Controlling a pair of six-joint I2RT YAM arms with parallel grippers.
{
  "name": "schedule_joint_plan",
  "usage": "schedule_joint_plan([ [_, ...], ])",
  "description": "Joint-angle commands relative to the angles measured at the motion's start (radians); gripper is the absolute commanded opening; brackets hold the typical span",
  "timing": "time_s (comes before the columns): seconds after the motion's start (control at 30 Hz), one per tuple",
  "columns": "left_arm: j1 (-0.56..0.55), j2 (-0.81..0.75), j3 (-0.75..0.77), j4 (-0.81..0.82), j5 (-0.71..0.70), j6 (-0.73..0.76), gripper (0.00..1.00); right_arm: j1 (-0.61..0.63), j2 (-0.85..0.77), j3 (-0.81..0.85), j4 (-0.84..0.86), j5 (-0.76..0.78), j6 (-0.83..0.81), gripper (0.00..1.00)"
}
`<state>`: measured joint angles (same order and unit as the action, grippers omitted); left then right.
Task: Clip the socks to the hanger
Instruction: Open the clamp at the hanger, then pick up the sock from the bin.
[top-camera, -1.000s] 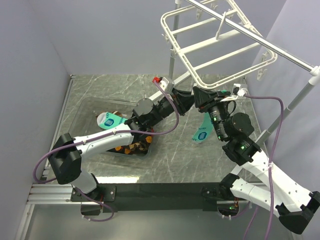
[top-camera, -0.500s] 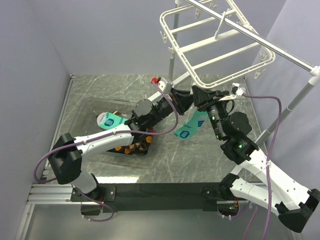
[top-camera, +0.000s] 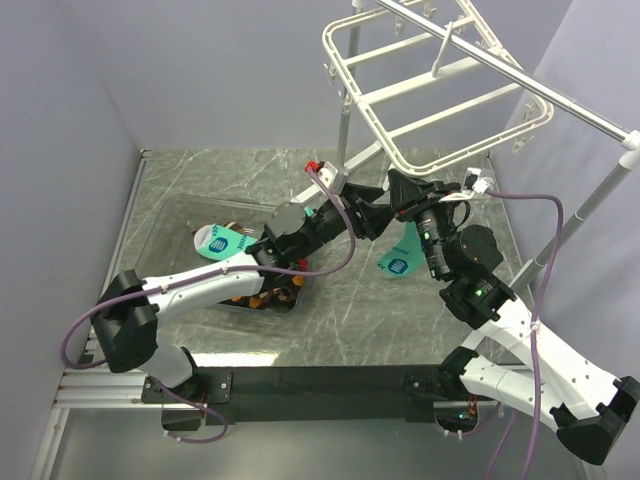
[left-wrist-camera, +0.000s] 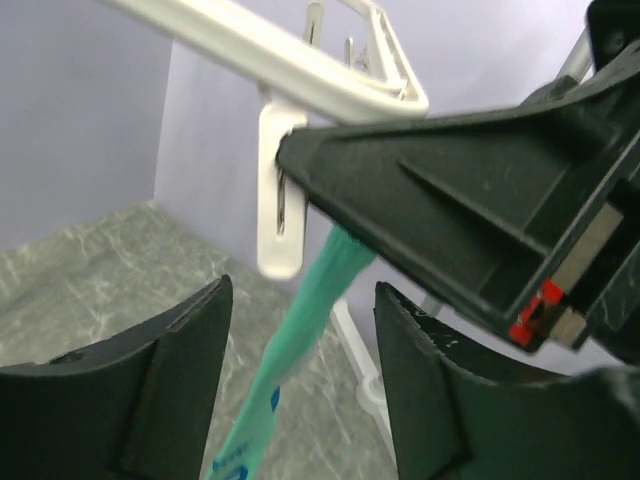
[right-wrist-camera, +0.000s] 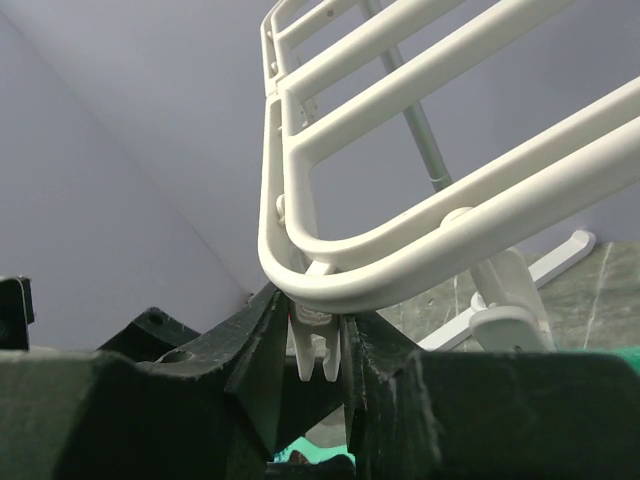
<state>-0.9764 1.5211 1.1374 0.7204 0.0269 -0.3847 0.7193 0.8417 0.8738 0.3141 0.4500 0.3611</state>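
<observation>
The left fingers (left-wrist-camera: 190, 380) have opened wide and let go of the mint-green sock (top-camera: 398, 258), which has swung back to hang down. The sock's long side runs up and down, from the clip (right-wrist-camera: 316, 348) at the near corner of the hanger (top-camera: 440, 100) toward the surface (top-camera: 340, 300), and the open left fingers sit on each side without touching it. The right fingers (right-wrist-camera: 262, 345) are closed on the clip, so the right arm is nearest; the sock's top is hidden, so I cannot tell if the clip bites it.
</observation>
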Motion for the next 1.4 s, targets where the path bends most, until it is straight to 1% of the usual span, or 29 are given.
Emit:
schedule_joint_plan([
  [0.0,0.011,-0.102,-0.019,-0.067,-0.024,-0.029,0.66,-0.006,-0.012,-0.007,0.082,0.044,-0.045,0.00],
  [0.13,0.102,-0.221,-0.054,-0.215,-0.024,-0.106,0.67,-0.004,-0.004,-0.001,0.069,0.052,-0.076,0.00],
  [0.17,0.119,-0.239,-0.062,-0.255,-0.059,-0.127,0.69,-0.004,-0.004,0.001,0.066,0.055,-0.079,0.00],
  [0.2,0.136,-0.254,-0.067,-0.345,-0.073,-0.135,0.69,-0.004,-0.004,-0.001,0.068,0.052,-0.089,0.00],
  [0.23,0.177,-0.278,-0.068,-0.389,-0.084,-0.138,0.70,-0.004,-0.006,-0.004,0.071,0.053,-0.094,0.00],
  [0.3,0.221,-0.291,-0.079,-0.475,-0.122,-0.161,0.72,-0.004,-0.012,-0.013,0.085,0.046,-0.118,0.00],
  [0.33,0.275,-0.302,-0.087,-0.524,-0.116,-0.170,0.72,-0.006,-0.013,-0.028,0.115,0.038,-0.131,0.00],
  [0.4,0.327,-0.314,-0.129,-0.561,-0.082,-0.204,0.72,-0.006,-0.019,-0.048,0.158,0.010,-0.172,0.00],
  [0.43,0.376,-0.328,-0.148,-0.578,-0.075,-0.215,0.72,-0.007,-0.020,-0.053,0.170,0.001,-0.185,0.00],
  [0.53,0.447,-0.357,-0.218,-0.602,-0.074,-0.233,0.72,-0.006,-0.016,-0.070,0.210,-0.014,-0.224,0.00],
  [0.63,0.488,-0.374,-0.281,-0.633,-0.087,-0.227,0.71,-0.007,-0.015,-0.102,0.270,-0.057,-0.270,0.00],
  [0.67,0.493,-0.378,-0.316,-0.630,-0.082,-0.221,0.71,-0.006,-0.010,-0.111,0.284,-0.060,-0.283,0.00],
  [0.77,0.501,-0.380,-0.358,-0.628,-0.085,-0.204,0.71,-0.006,0.010,-0.105,0.286,-0.031,-0.287,0.00],
  [0.83,0.501,-0.359,-0.366,-0.622,-0.046,-0.166,0.70,-0.006,0.019,-0.093,0.275,-0.036,-0.287,0.00],
  [0.93,0.501,-0.314,-0.361,-0.615,-0.045,-0.128,0.71,-0.006,0.025,-0.068,0.244,-0.037,-0.277,0.00],
  [0.97,0.501,-0.303,-0.367,-0.595,0.012,-0.109,0.71,-0.006,0.026,-0.062,0.235,-0.039,-0.277,0.00],
  [1.0,0.501,-0.283,-0.369,-0.532,0.052,-0.093,0.71,-0.006,0.025,-0.055,0.224,-0.039,-0.271,0.00],
  [1.07,0.498,-0.260,-0.363,-0.492,0.132,-0.060,0.71,-0.007,0.020,-0.050,0.215,-0.033,-0.267,0.00],
  [1.13,0.479,-0.222,-0.334,-0.477,0.150,-0.022,0.70,-0.006,0.016,-0.042,0.198,-0.025,-0.266,0.00],
  [1.17,0.466,-0.210,-0.321,-0.483,0.139,-0.001,0.70,-0.007,0.014,-0.038,0.191,-0.020,-0.261,0.00],
  [1.27,0.351,-0.155,-0.259,-0.527,-0.019,0.119,0.71,-0.008,0.020,-0.007,0.145,0.007,-0.243,0.00],
  [1.3,0.299,-0.110,-0.234,-0.550,-0.098,0.139,0.71,-0.009,0.022,0.005,0.129,0.010,-0.240,0.00],
  [1.37,0.268,-0.063,-0.163,-0.596,-0.162,0.153,0.71,-0.008,0.025,0.011,0.122,0.003,-0.229,0.00],
])
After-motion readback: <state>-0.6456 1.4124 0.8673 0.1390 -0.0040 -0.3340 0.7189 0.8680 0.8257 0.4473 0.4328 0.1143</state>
